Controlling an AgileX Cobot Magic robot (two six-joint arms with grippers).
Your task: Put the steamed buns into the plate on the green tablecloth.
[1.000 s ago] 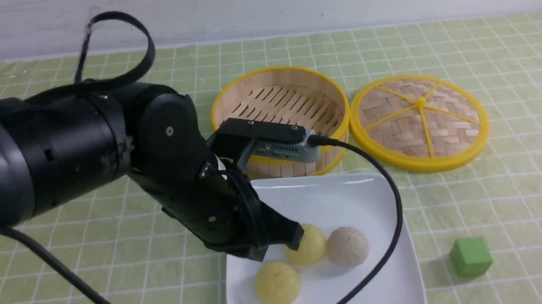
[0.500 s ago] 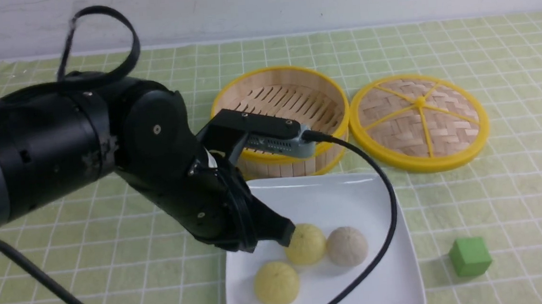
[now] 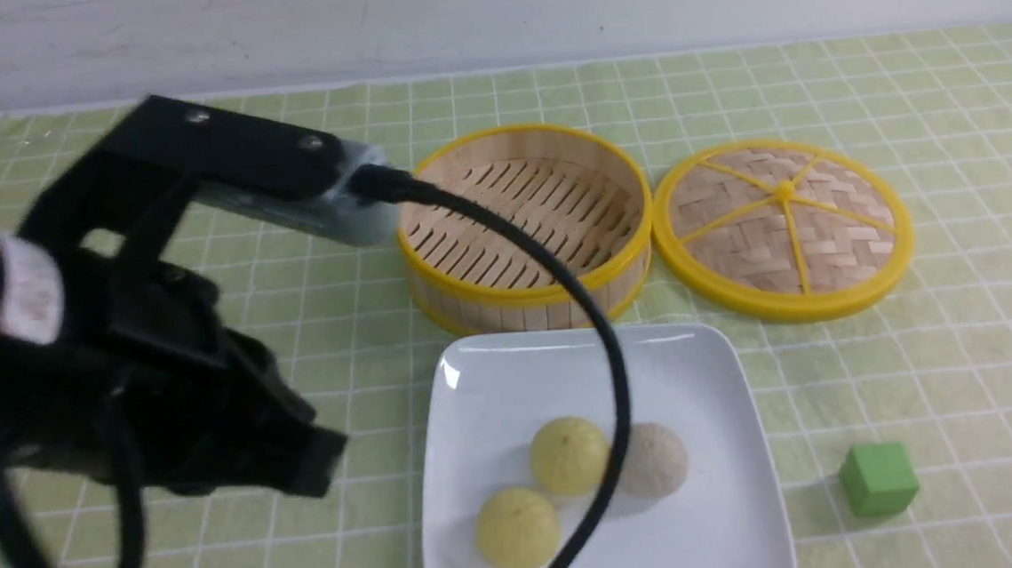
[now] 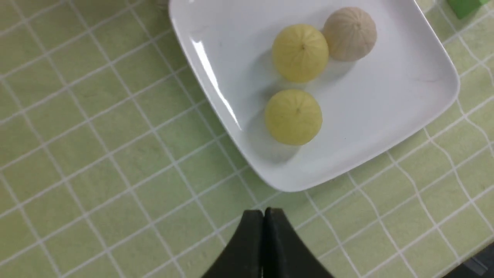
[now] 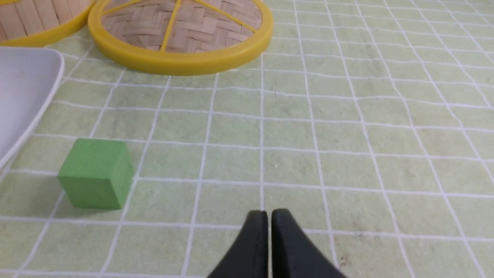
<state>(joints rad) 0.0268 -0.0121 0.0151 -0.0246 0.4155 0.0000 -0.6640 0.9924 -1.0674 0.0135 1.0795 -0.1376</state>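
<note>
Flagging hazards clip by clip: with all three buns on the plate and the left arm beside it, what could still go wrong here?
1. The left arm's black cable drapes across the plate in the front view, crossing the greyish bun; it might snag a bun or nudge the plate.
2. The two yellow buns and the greyish one sit close together, so one knock could roll several.
3. The left gripper, shut, is rising away from the plate, but could clip it if it came back down.

Your left gripper has its jaws pressed together, empty. Your right gripper shows jaws barely parted, holding nothing.
</note>
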